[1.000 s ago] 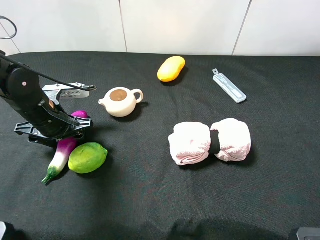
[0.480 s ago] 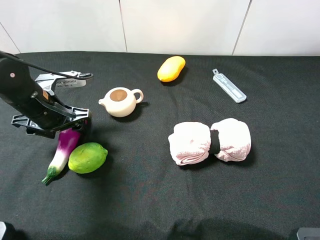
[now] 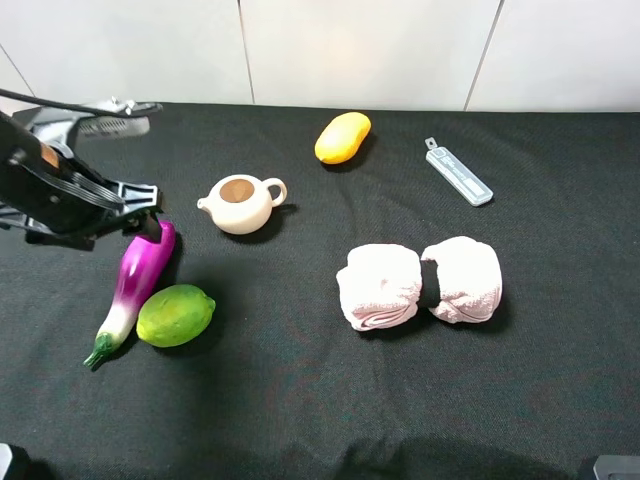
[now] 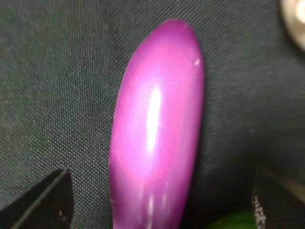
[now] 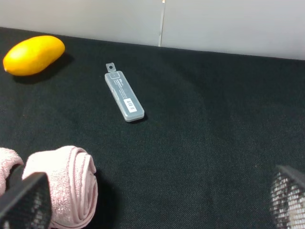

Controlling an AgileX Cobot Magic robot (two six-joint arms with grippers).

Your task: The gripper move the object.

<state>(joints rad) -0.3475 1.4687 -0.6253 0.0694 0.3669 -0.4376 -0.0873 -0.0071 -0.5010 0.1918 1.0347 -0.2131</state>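
Note:
A purple eggplant (image 3: pixel 138 277) with a white and green stem end lies on the black cloth at the left, touching a green lime (image 3: pixel 176 315). My left gripper (image 3: pixel 143 212) hangs above the eggplant's purple end, open and empty. In the left wrist view the eggplant (image 4: pixel 157 124) fills the middle, and the gripper (image 4: pixel 157 205) has its two black fingertips (image 4: pixel 43 200) wide apart on either side of it, not touching. My right gripper (image 5: pixel 157 202) is open and empty above the cloth, near the pink towel rolls (image 5: pixel 62 186).
A cream teapot (image 3: pixel 240 202) stands right of the left gripper. A yellow mango (image 3: pixel 343 137) and a grey plastic case (image 3: pixel 458 172) lie at the back. Two pink rolled towels (image 3: pixel 420 282) lie right of centre. A white wall bounds the far edge.
My left arm has drawn back up and to the left, off the eggplant, which now lies mostly in view. The eggplant and lime have stayed put.

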